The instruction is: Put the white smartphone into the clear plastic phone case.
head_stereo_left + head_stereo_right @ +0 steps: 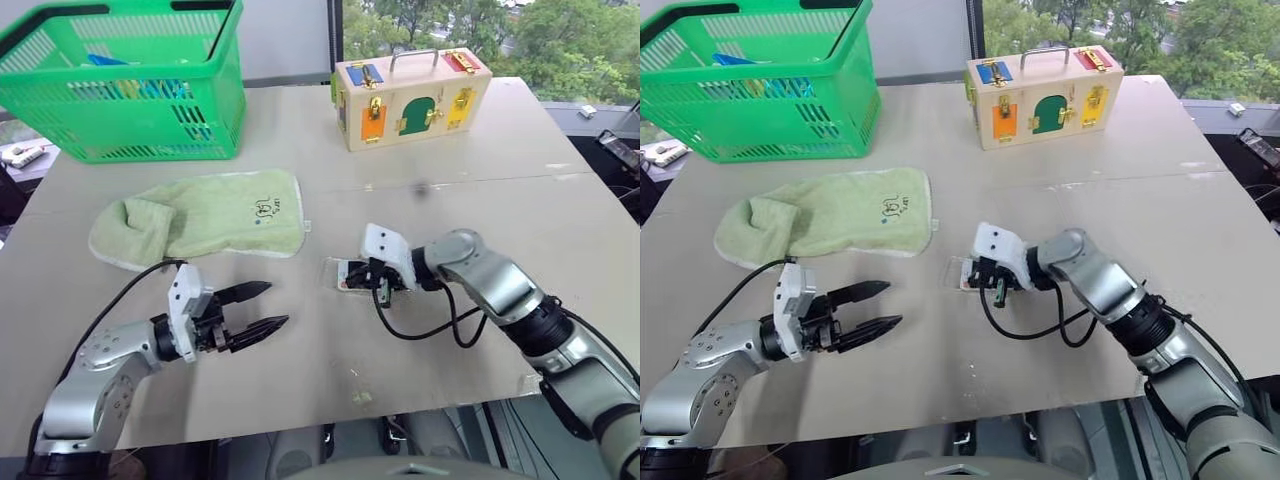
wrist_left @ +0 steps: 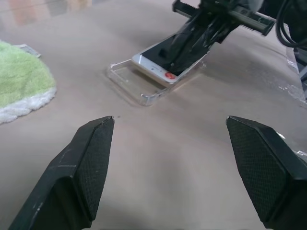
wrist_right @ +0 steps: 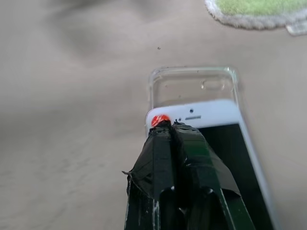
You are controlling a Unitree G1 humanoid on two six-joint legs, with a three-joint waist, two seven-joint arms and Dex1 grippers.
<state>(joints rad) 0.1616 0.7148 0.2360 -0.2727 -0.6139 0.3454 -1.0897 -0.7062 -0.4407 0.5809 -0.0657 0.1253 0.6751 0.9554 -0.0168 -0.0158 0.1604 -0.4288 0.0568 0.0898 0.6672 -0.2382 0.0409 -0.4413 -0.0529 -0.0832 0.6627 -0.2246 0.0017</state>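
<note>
The white smartphone [image 2: 168, 60] lay screen-up, partly inside the clear plastic phone case [image 2: 136, 82] at the worktop's [image 1: 450, 200] centre, its top end short of the case's far rim, so a strip of bare shell showed. The right gripper [image 3: 170, 132] had its jaws pressed together, tips resting on the phone's upper edge beside a small red dot. The left gripper [image 1: 250, 310], at about eight o'clock from the case, hovered with jaws wide apart, holding nothing. To seat the phone well, the closed tips should probably push it flat and straight along the case. The case looked thin, glossy and slippery; it might slide unless braced. A soft, nubbly green towel [image 1: 200, 215] lay at ten o'clock.
</note>
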